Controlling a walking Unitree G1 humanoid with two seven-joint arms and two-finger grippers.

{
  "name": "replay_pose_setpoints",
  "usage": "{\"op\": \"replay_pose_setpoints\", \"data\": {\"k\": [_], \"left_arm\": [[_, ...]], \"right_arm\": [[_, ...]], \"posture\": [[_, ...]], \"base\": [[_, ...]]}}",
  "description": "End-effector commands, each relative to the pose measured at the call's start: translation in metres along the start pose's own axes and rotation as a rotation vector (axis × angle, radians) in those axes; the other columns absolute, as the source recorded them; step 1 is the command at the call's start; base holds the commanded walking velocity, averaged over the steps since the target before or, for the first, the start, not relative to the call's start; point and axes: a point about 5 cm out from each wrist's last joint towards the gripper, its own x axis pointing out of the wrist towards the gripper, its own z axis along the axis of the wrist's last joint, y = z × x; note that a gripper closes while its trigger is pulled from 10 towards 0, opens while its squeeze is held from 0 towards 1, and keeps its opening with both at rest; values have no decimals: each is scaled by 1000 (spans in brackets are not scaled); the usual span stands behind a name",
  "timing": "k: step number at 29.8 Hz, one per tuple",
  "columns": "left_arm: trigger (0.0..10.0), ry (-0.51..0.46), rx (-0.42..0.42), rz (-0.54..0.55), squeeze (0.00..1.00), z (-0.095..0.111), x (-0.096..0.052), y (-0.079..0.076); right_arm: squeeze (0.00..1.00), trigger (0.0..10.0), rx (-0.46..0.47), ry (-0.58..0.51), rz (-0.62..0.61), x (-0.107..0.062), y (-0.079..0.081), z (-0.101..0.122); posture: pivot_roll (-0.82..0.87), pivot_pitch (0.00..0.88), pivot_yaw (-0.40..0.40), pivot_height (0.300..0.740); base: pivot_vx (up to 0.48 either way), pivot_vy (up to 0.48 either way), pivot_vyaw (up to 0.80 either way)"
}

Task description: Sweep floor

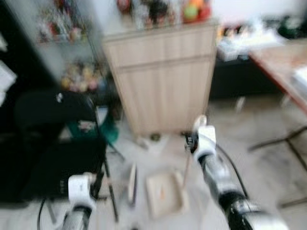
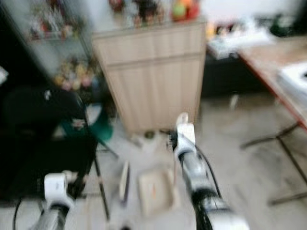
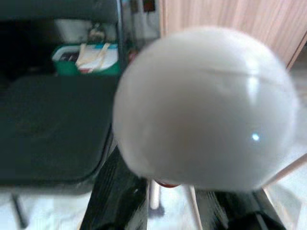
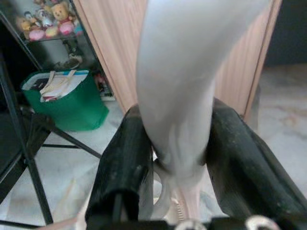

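Two pincers are up in front of me, each clenched on a pale handle. My right pincer (image 4: 180, 158) grips a grey-white handle (image 4: 184, 81) between its two black fingers (image 4: 125, 163), and in the head views that arm reaches out over the floor (image 1: 259, 124) with a thin stick (image 1: 186, 167) running down from it toward one flat, cream dustpan (image 1: 164, 192) lying on the floor before the wooden cabinet (image 1: 165, 79). My left pincer (image 3: 182, 211) holds a rounded white knob (image 3: 206, 105) — the top of a second handle — and a slim pale brush (image 1: 132, 183) stands just beside the dustpan, on its left. One green bin (image 4: 67, 103) sits on the floor by the cabinet's left corner, with a white bag and papers in it. One black chair (image 1: 57, 143) stands at my left, its seat close under the left pincer. The head views are blurred — small details are lost.
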Motion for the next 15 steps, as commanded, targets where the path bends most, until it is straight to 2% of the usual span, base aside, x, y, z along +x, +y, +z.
{"op": "replay_pose_setpoints", "data": {"k": [1, 15], "left_arm": [[10000, -22, 37, 6, 0, 8, 4, 7], [10000, -21, 41, 9, 0, 9, 4, 8]], "right_arm": [[0, 10000, 22, -33, 11, 3, 6, 8], [0, 10000, 29, -31, 4, 3, 7, 7]], "posture": [[-221, 61, 149, 740], [-215, 81, 154, 740]], "base": [[-262, 0, 0], [-257, 0, 0]]}}
